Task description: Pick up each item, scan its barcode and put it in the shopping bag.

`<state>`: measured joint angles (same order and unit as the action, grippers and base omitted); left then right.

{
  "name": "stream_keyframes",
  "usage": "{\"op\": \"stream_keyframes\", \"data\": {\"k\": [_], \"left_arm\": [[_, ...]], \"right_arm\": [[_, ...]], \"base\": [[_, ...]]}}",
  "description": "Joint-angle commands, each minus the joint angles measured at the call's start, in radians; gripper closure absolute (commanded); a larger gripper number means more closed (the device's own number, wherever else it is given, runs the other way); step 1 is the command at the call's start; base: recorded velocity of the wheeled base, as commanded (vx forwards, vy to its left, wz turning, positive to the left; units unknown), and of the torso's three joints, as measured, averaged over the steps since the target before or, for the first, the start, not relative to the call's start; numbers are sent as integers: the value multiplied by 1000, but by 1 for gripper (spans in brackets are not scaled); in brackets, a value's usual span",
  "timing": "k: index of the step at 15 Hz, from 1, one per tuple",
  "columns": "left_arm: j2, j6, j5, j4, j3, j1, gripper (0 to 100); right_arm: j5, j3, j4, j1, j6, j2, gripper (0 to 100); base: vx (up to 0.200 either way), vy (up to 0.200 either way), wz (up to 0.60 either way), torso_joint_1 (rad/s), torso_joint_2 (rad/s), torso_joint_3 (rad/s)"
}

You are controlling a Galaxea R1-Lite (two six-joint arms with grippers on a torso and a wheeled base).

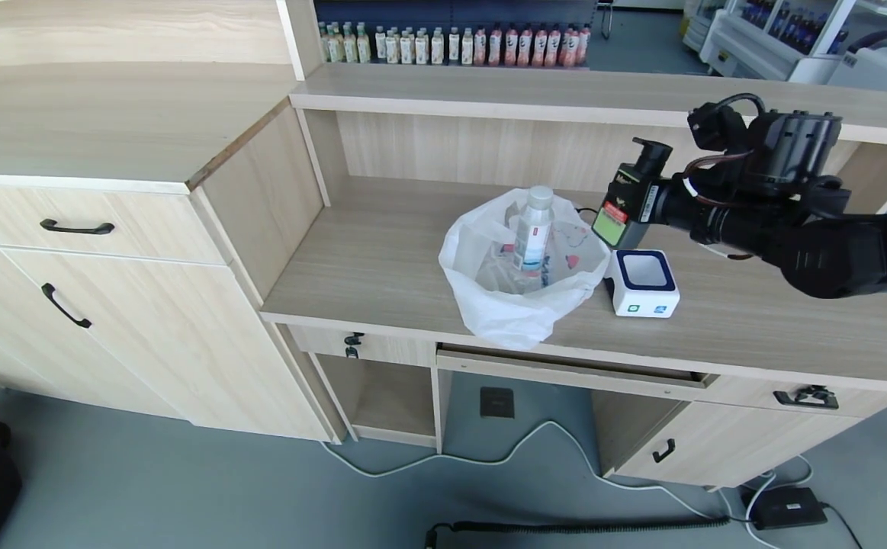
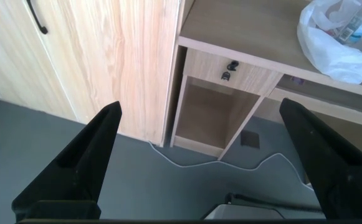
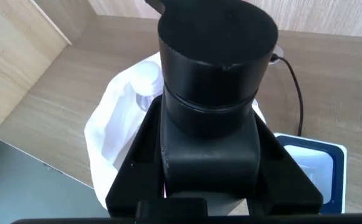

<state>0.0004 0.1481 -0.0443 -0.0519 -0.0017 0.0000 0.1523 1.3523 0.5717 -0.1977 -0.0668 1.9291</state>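
One pale wood-grain counter (image 1: pixel 382 259), matte and flat, carries the work. On it slumps the bag (image 1: pixel 489 313), thin white crinkled plastic, its mouth gaping upward. A clear bottle (image 1: pixel 533 229) with a white cap already stands upright inside. Just beside the bag, on the robot's right, sits the scanner (image 1: pixel 644 284), a small white box with rounded corners and a dark-rimmed window facing up.

The right gripper (image 1: pixel 660 204) is clamped on the item (image 1: pixel 617 210), a dark, hard-looking container with a black cap and a green-and-red label. Its long axis is tilted, cap up and toward the back wall, base down. It hangs over the scanner's rear corner on the bag side. The window lies just below it and the bag mouth to its left, so either move looks short.

The left gripper (image 2: pixel 196 168) hangs low before the cabinet, jaws spread wide and holding nothing, well apart from the bag. The right arm is plainly nearer.
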Motion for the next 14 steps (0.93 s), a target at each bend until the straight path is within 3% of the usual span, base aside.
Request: {"op": "stream_keyframes", "data": {"k": [1,6,14], "left_arm": [[0,1,0,0,0,0,0],[0,1,0,-2,0,0,0],[0,1,0,0,0,0,0]], "right_arm": [[4,-55,76,-9,2,96,100],[9,-102,284,-40,58,228,100],[50,60,298,-55,62,356,100]], "base": [[0,0,0,0,0,0],[0,0,0,0,0,0],[0,0,0,0,0,0]]}}
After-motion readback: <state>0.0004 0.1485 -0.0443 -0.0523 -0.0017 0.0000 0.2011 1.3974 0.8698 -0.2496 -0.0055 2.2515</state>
